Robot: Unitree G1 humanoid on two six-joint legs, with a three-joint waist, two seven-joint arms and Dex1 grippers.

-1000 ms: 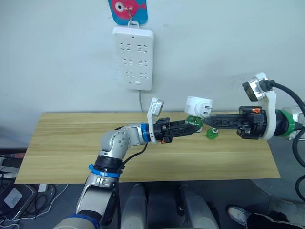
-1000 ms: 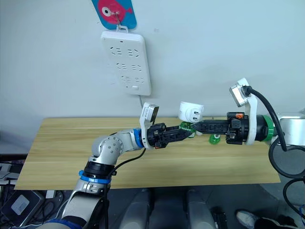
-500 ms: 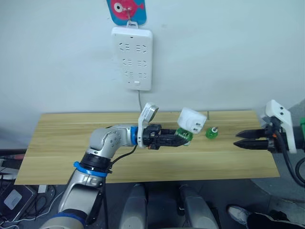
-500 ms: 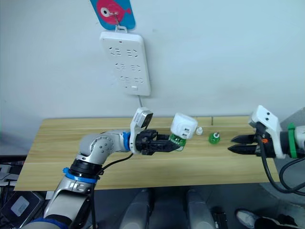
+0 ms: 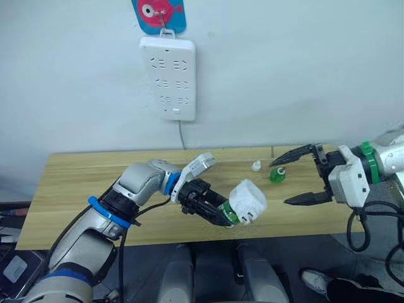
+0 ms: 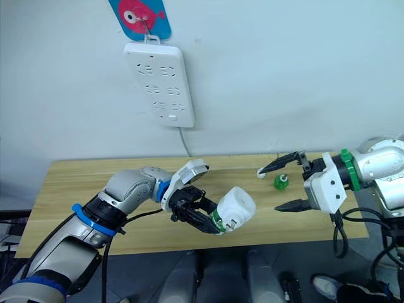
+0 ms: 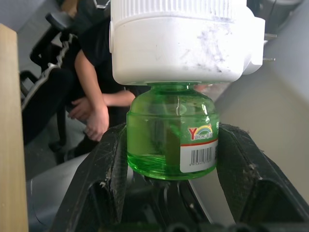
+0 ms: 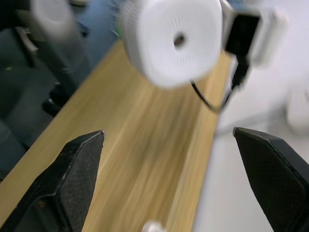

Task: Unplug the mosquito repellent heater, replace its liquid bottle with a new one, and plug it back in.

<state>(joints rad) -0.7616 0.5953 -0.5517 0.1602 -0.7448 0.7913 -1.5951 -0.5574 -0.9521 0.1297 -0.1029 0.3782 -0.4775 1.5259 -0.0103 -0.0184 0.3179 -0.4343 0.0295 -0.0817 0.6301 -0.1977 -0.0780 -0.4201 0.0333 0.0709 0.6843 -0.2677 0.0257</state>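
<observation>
While the power strip [image 5: 167, 77] on the wall has nothing plugged into it, the mosquito repellent heater [image 5: 247, 201] is off the wall and held up above the counter [image 5: 95, 173]. The left hand [image 5: 221, 213] is clenched on the green liquid bottle [image 7: 171, 140] screwed into the heater's underside; the left wrist view shows both black fingers [image 7: 108, 169] pressed against the bottle's sides, the white unit sitting above it. The right hand [image 5: 302, 175] hangs released, its two fingers spread wide, near the counter's right end and apart from the heater, whose holed top face points toward it in the right wrist view. A second green bottle [image 5: 276, 175] and a small white cap [image 5: 256, 166] stand on the counter just beside that hand.

Unplugging looks finished. Whether the bottle in the heater is the old one or the new one cannot be told from the pictures. Either way, the heater has yet to go back into the strip.
</observation>
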